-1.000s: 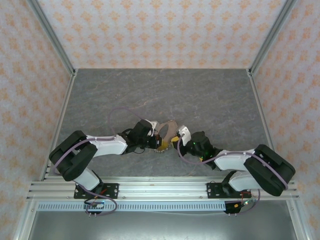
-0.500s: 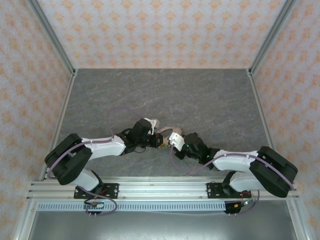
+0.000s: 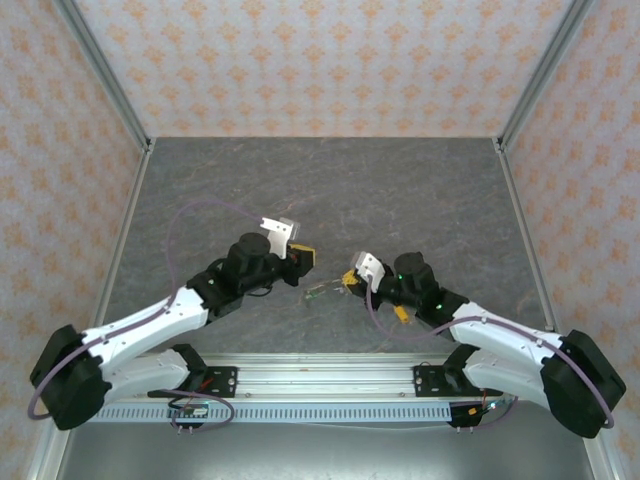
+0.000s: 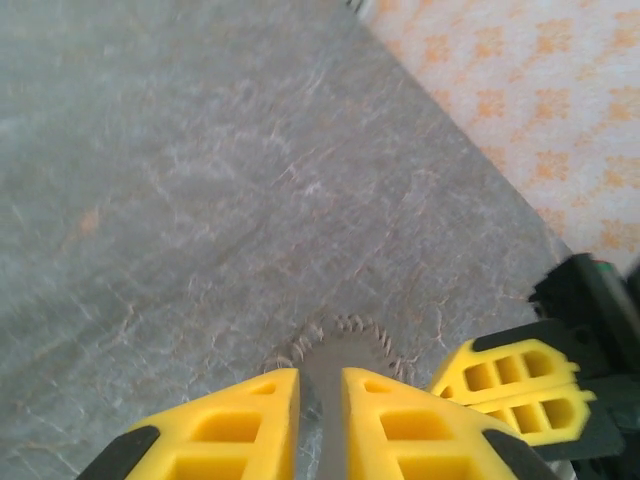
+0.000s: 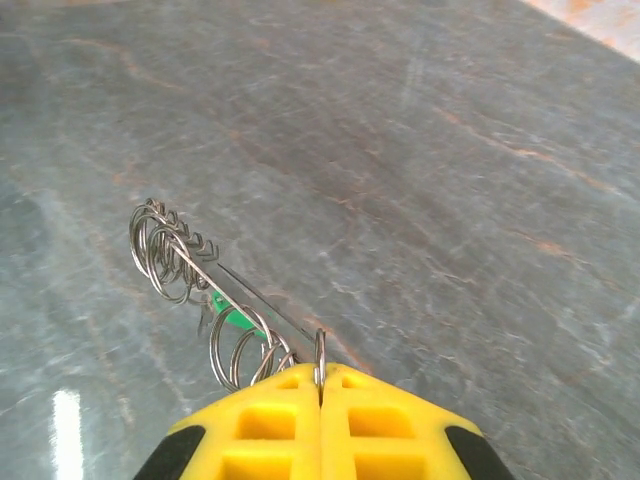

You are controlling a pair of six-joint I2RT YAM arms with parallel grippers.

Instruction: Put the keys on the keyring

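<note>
From above, the left gripper (image 3: 303,256) has pulled back from the centre, where it met the right gripper (image 3: 350,279) a second ago. The thin grey wire keyring (image 3: 322,292) now lies between them, held by the right fingertips.

At the left wrist, the left gripper (image 4: 320,385) has its yellow fingers slightly apart and empty. The keyring (image 4: 340,328) lies just beyond their tips, and the right gripper (image 4: 480,385) is to their right.

At the right wrist, the right gripper (image 5: 321,378) stays pressed together on a strand of the keyring (image 5: 175,250). A small green-headed key (image 5: 235,317) hangs among the coils just ahead-left of the tips.
</note>
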